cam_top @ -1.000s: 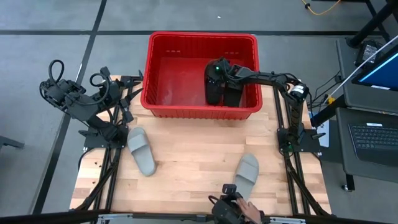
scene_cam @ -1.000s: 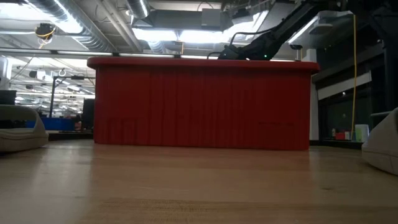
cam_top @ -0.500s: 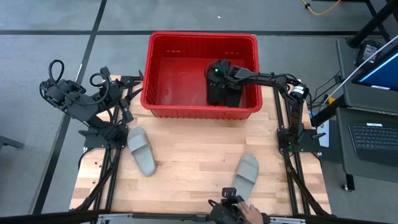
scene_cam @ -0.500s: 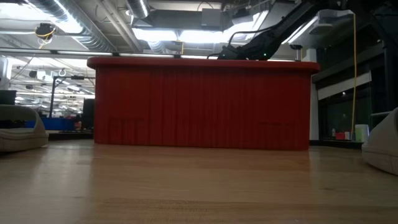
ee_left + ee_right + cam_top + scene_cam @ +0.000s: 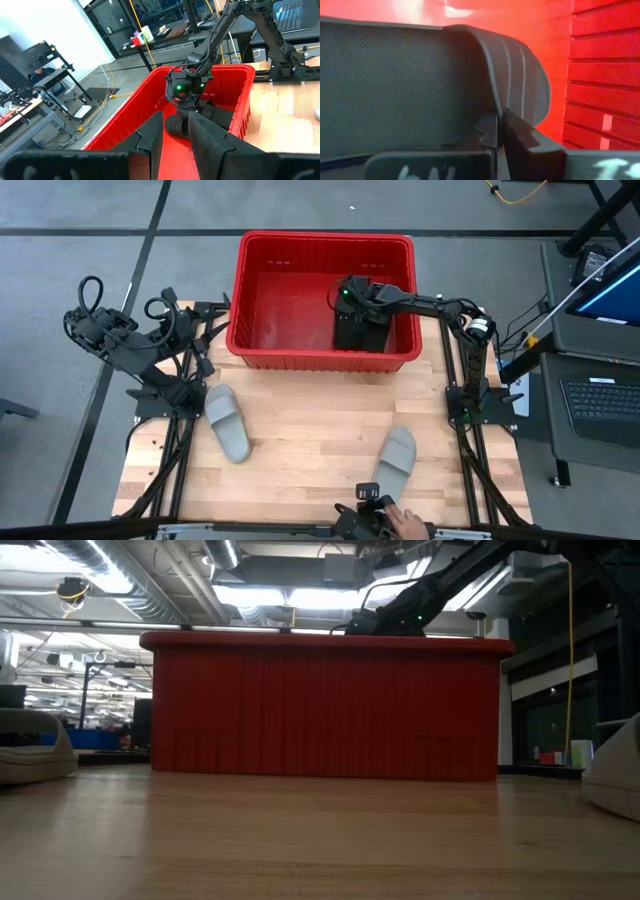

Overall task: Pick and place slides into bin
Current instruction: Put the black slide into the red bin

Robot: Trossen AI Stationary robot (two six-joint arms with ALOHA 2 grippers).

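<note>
Slides: two black slides (image 5: 358,326) lie side by side inside the red bin (image 5: 262,250), toward its three o'clock half, while the right gripper (image 5: 347,293) hangs low over their far ends, its fingers drawn together with one slide's strap caught between them. The right wrist view looks straight onto a black strap and sole against the ribbed red wall, so the tool sits very near the pair. Judged from here, the placing step looks all but done; a clean finish would mean opening the fingers, then lifting straight up clear of the thick rim before swinging out, so the fingers do not drag a strap along. The rest of the bin, toward nine o'clock, holds nothing visible. On the wooden table (image 5: 300,430), two grey slides wait outside: one grey slide (image 5: 227,421) near eight o'clock, another grey slide (image 5: 397,459) near five o'clock. The left gripper (image 5: 172,134) is parked at the table's nine o'clock edge, fingers apart, holding nothing.
</note>
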